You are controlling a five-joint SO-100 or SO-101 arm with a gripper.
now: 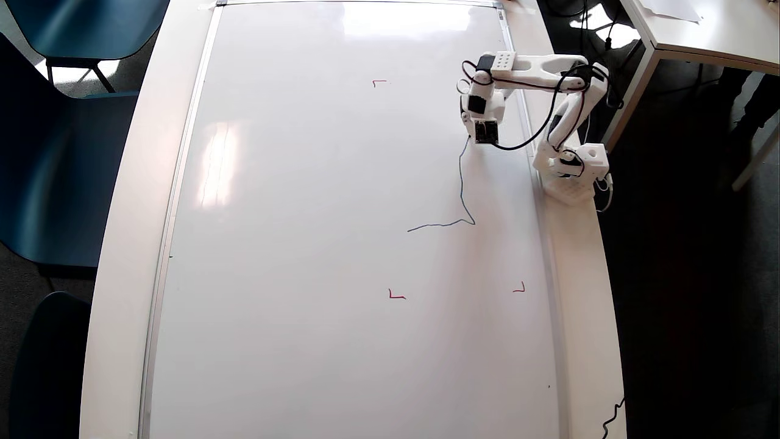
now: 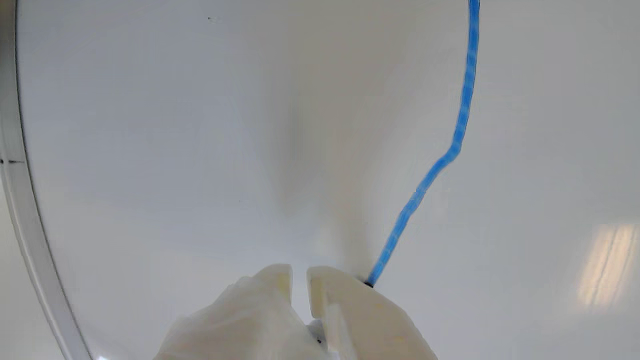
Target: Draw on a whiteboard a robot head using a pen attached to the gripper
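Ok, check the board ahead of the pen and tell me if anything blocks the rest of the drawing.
Nothing visible does. The whiteboard around the end effector is bare apart from the blue line already drawn and three small red corner marks. The pen tip sits at the line's end, beside the fingers.

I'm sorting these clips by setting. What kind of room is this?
Probably an office or meeting room: a large whiteboard lies flat on a long white table, dark blue chairs stand beside it, and another white desk sits nearby.
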